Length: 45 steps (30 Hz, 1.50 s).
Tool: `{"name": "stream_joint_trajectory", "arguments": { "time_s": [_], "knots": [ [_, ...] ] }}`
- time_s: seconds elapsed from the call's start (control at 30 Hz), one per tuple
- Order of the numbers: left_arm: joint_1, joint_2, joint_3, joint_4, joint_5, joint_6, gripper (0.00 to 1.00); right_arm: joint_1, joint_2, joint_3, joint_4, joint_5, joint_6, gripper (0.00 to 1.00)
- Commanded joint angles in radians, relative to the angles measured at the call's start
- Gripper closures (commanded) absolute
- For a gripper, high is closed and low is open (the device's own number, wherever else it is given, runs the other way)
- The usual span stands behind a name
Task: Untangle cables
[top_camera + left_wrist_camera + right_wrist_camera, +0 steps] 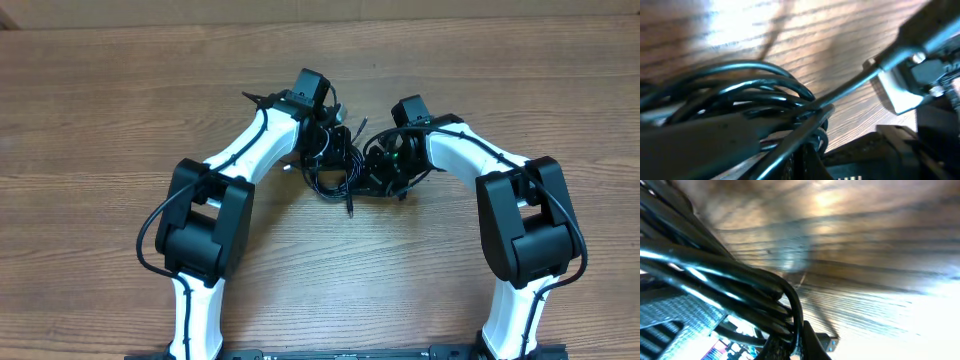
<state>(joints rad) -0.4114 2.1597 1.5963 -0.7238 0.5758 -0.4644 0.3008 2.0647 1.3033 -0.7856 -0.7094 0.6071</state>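
Black and glossy against pale wood grain; at the far left, the table point(90, 110), then the white left arm point(250, 150) reaching in toward the middle; next the left end effector point(325, 145), pinched fully closed and, by the look of the left wrist view, closed on the cables point(338, 180) (strands pressed up close to the lens, curving in several parallel loops); just right of those loops in the same view, a silver-shelled plug point(900, 82) on a straight dark lead; at mid-table from overhead, the bundle itself, a small dark knot of loops caught between the two end effectors, with one loose tail trailing back toward the robot's base; further right, the right end effector point(385, 165), likewise clamped tight, with a sheaf of loops running through its own view, apparently gripping the same tangle; a second small plug point(826, 341) low in the right wrist view, near the wood; last, the right arm point(470, 160), bent in from the other side.

Handling, as a judgement only: light, limp, yet springy enough to keep a coil; smooth jacket, likely to slide through closed fingers under a steady pull; sturdy along the cord, though worth sparing the plug necks from sharp bends. Best taken on one strand close to a plug end, not across the whole bunch; then drawn apart gently, watching for loops cinching tighter instead of freeing.
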Motion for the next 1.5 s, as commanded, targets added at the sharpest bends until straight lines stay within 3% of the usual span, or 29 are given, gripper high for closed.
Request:
{"name": "stream_joint_trajectory", "arguments": {
  "time_s": [0.0, 0.1, 0.27, 0.53, 0.67, 0.93, 1.27, 1.4, 1.47],
  "knots": [
    [0.05, -0.099, 0.069, 0.092, 0.071, -0.084, 0.96, 0.019, 0.008, -0.021, -0.04, -0.008, -0.037, 0.96],
    [0.066, -0.1, 0.069, 0.119, 0.113, -0.1, 0.96, 0.019, 0.008, -0.021, -0.04, 0.002, -0.041, 0.96],
    [0.072, -0.1, 0.069, 0.136, -0.029, -0.169, 0.96, 0.019, 0.008, -0.021, -0.043, 0.003, -0.067, 0.96],
    [0.072, -0.1, 0.069, 0.234, 0.185, -0.242, 0.96, 0.019, 0.008, -0.021, -0.039, 0.035, -0.066, 0.96],
    [0.067, -0.099, 0.069, 0.119, 0.153, -0.166, 0.96, 0.019, 0.008, -0.021, -0.039, 0.035, -0.066, 0.96],
    [0.028, -0.099, 0.069, -0.203, -0.063, -0.005, 0.96, 0.019, 0.008, -0.021, -0.029, 0.036, -0.066, 0.96],
    [-0.014, -0.082, 0.034, -0.274, -0.116, 0.031, 0.91, 0.019, 0.008, -0.021, -0.025, 0.04, -0.066, 0.96],
    [-0.047, -0.036, 0.026, -0.272, -0.119, 0.031, 0.8, 0.019, 0.008, -0.021, -0.024, 0.04, -0.066, 0.96],
    [-0.06, -0.006, 0.026, -0.27, -0.137, 0.022, 0.79, 0.019, 0.008, -0.021, -0.023, 0.04, -0.066, 0.96]
  ]
}}
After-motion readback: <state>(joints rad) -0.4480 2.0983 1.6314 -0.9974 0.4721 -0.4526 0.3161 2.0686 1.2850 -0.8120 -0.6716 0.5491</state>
